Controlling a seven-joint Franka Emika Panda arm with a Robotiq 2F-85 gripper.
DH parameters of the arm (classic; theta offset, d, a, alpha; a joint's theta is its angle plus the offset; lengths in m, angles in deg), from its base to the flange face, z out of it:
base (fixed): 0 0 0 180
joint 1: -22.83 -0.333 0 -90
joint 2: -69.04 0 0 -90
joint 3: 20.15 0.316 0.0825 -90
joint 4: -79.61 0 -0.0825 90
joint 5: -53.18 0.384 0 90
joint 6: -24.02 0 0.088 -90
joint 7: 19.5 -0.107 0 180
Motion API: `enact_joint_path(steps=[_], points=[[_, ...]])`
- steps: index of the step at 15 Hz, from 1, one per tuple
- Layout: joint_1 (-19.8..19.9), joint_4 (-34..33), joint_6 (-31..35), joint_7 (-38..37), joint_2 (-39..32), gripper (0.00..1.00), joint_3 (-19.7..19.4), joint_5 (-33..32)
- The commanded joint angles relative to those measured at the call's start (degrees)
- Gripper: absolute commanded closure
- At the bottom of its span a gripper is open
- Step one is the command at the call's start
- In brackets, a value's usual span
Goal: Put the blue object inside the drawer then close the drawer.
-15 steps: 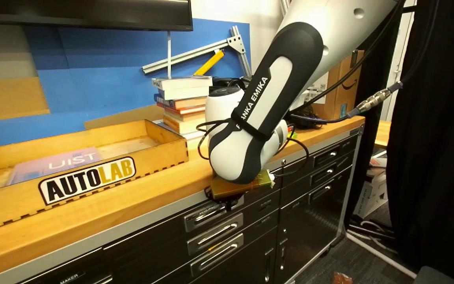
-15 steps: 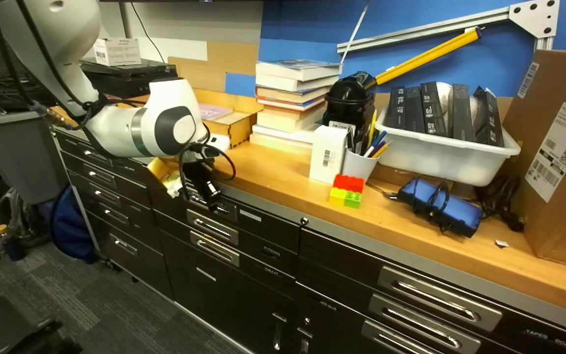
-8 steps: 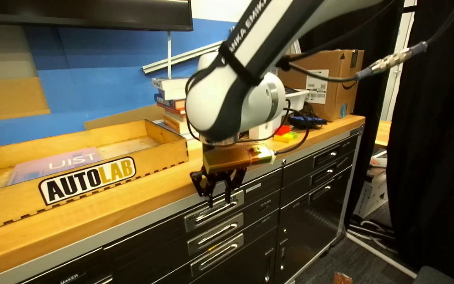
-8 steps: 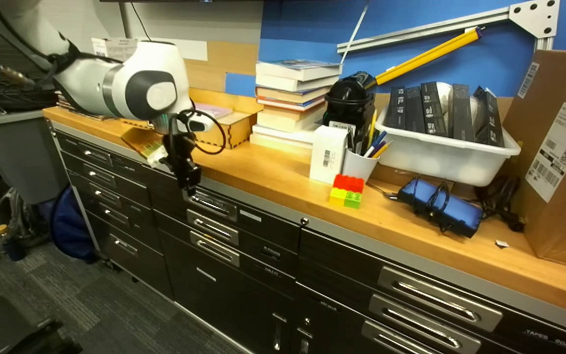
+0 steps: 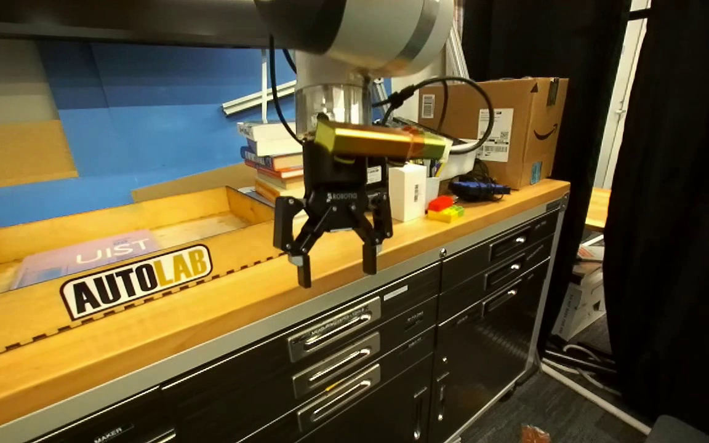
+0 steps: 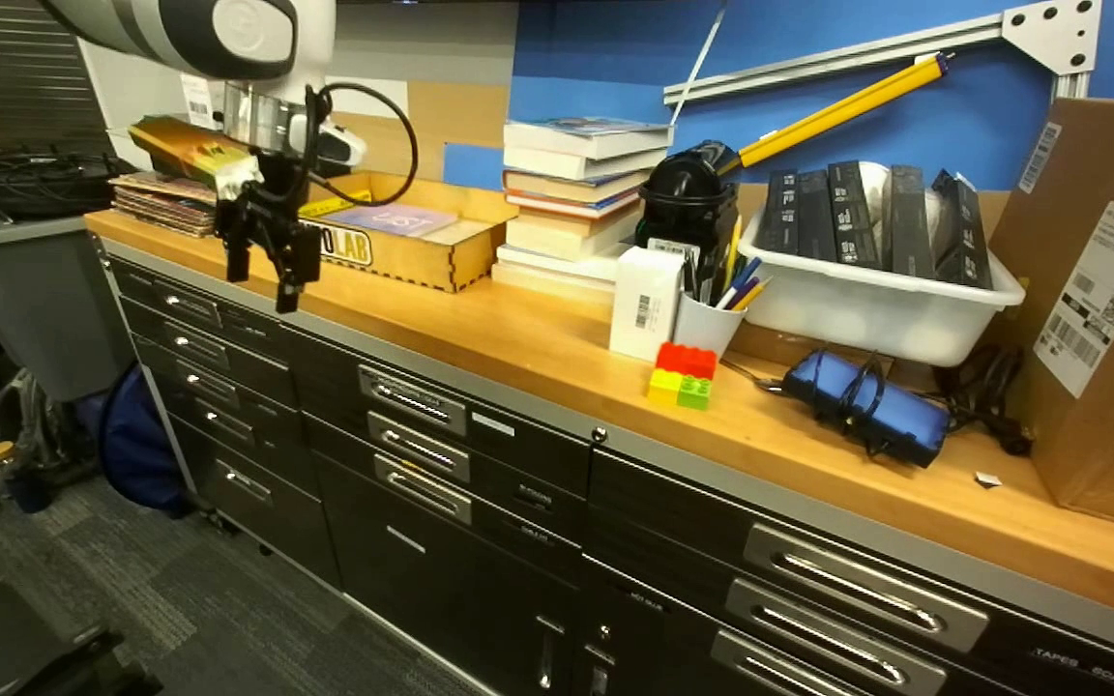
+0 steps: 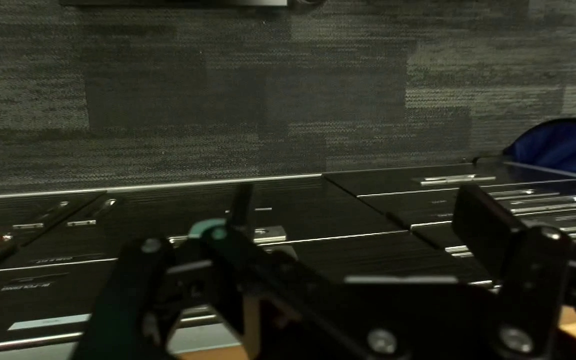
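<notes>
1. As a Robotiq gripper [image 5: 337, 272] hangs near the wooden bench [image 6: 518, 329], its jaws stand wide apart.
2. Below, a silver-handled black drawer [image 5: 334, 329] sits closed.
3. The blue object's location is on the bench, by the colourful toy blocks.

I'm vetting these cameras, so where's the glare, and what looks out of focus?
In both exterior views, bright glints on the handles; in an exterior view, a shiny streak along the gold block; in the wrist view, the gripper looks soft up close, while the carpet shows its pattern more clearly.
</notes>
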Motion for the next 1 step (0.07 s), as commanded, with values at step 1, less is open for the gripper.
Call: enact_joint_path(steps=[1], points=[[0.79, -0.59, -1.15, 0.02, 0.4, 0.0, 0.77, 0.02]])
